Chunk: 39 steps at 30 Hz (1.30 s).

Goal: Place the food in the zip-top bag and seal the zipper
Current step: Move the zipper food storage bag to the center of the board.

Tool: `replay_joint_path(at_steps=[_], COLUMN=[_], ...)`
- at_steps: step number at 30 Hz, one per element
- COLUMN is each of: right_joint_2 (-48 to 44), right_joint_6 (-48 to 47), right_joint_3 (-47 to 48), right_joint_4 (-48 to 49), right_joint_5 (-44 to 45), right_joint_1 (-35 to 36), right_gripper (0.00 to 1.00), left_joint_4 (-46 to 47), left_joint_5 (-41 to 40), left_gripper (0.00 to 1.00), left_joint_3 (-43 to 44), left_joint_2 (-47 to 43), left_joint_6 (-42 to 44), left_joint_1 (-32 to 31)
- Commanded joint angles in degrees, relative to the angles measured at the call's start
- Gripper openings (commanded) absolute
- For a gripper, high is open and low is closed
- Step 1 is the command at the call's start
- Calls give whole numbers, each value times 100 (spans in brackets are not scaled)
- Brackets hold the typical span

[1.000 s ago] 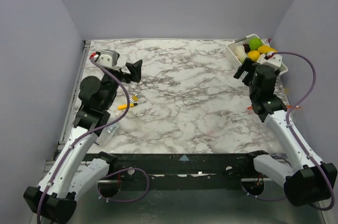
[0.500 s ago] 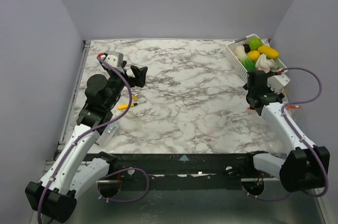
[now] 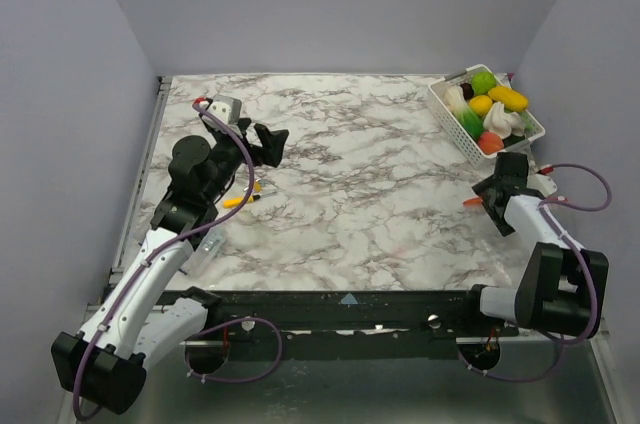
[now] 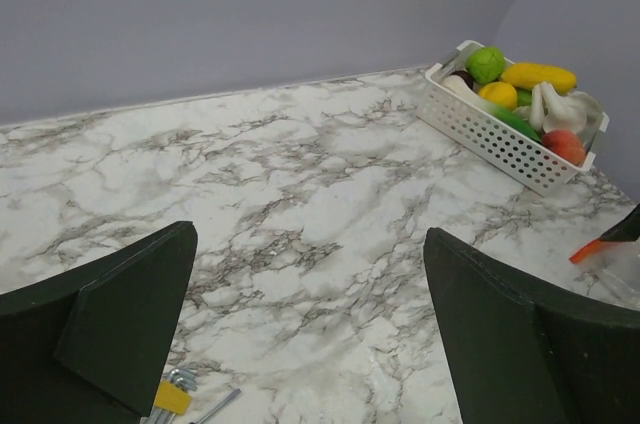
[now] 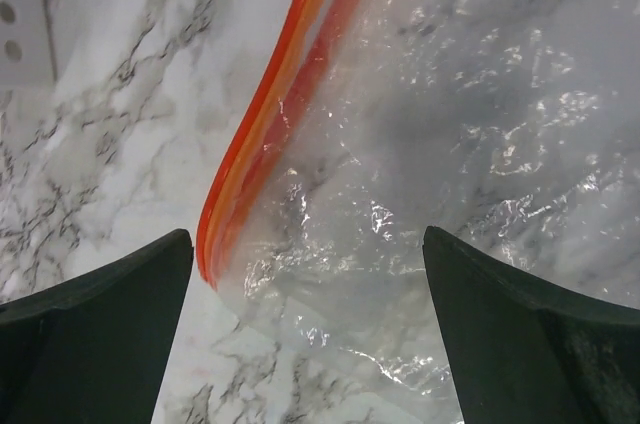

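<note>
The zip-top bag point(image 5: 450, 114) lies flat on the marble at the right table edge, clear and crinkled. Its zipper point(image 5: 262, 124) is a red-orange strip along the bag's back edge; one end shows in the top view point(image 3: 472, 202) and in the left wrist view point(image 4: 598, 249). My right gripper point(image 5: 307, 239) is open and hangs just above the bag's corner, one finger on each side, holding nothing; the top view point(image 3: 492, 191) shows it over the bag. The food point(image 3: 484, 81) sits in the white basket, also seen from the left wrist point(image 4: 486, 64). My left gripper point(image 3: 268, 142) is open and empty above the left part of the table point(image 4: 308, 234).
The white slotted basket point(image 3: 450, 109) stands at the back right corner, also in the left wrist view point(image 4: 480, 134). A yellow-orange tool point(image 3: 240, 200) lies beside the left arm. A set of hex keys in a yellow holder point(image 4: 170, 396) lies below the left gripper.
My right arm has swung from the basket toward the near right edge and lowered its open gripper over the bag. My left gripper has shifted a little to the right.
</note>
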Motion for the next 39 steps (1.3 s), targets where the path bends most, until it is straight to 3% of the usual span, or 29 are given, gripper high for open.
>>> replay_joint_path(at_steps=[1,7,13,27,30,33,36,39], right_joint_2=[161,593,602,834,855,914,1302,1992], right_joint_6=[-547,-978,-906,-839,-674,70,739,1253], right_joint_3=[-140,-302,-498,300,623,1029,1632,2518], right_joint_4=[723,1346,1828,1850,1423,460,-659,-1589], right_joint_5=[-1462,-2906,-3456,-2733,-1978,-548,576,1151], right_joint_1=[-5,10,449,3469,3675,3675,3677,3676], right_gripper=[100,100,100,100,100,100,100,100], left_joint_4=[69,33,25,-42,-50,-64,-68,-77], left_joint_5=[248,335,388,424,429,442,442,459], left_gripper=[98,99,99,99,98,98,98,98], left_joint_3=[161,194,205,257,266,270,266,266], left_joint_2=[41,105,181,299,296,282,274,262], left_joint_6=[-127,-200,-255,-290,-303,-312,-323,-359], left_joint_1=[-28,-26,-25,-28,-28,-28,-26,-27])
